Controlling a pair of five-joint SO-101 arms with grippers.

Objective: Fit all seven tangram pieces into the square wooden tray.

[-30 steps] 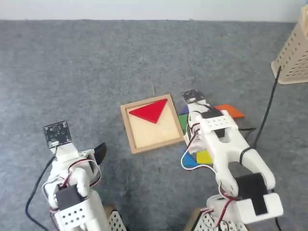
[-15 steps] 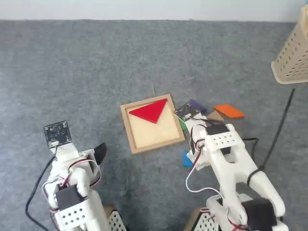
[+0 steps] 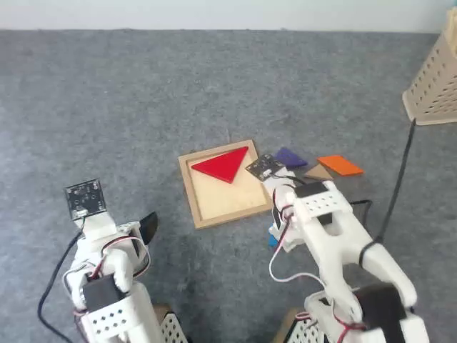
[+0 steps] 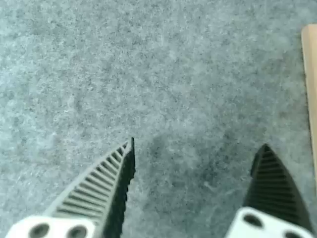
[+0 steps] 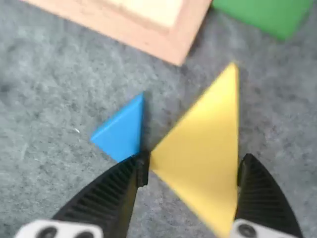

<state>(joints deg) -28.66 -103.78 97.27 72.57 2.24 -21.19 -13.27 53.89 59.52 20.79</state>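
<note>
Nearest the arm bases, low in the high view: left gripper [image 4: 197, 148] released, fingers spread wide with nothing between them, hanging over bare grey carpet [image 4: 148, 64]. It sits well apart from the tray [image 4: 311, 74], whose rim just clips the edge of the left wrist view.

Right gripper [image 5: 193, 166] is grasping the yellow triangle [image 5: 205, 148], one fingertip on a corner and the other against the opposite edge. Can't tell if the piece is off the carpet. Blue triangle [image 5: 121, 134] lies flat just beside it, their corners meeting at the fingertip. Green piece [image 5: 262, 15] is a bit further out, next to the tray corner.

In the high view the right arm hangs over the tray's near right corner. Red triangle [image 3: 223, 165] lies inside the tray against the far side.

Beyond the arm, right of the tray, on carpet: purple piece [image 3: 290, 157], brown piece [image 3: 318, 172], orange piece [image 3: 340, 165]. Brown and orange are just beside each other.

Far right: black cable [image 3: 396, 179] and a perforated beige box [image 3: 432, 78].
</note>
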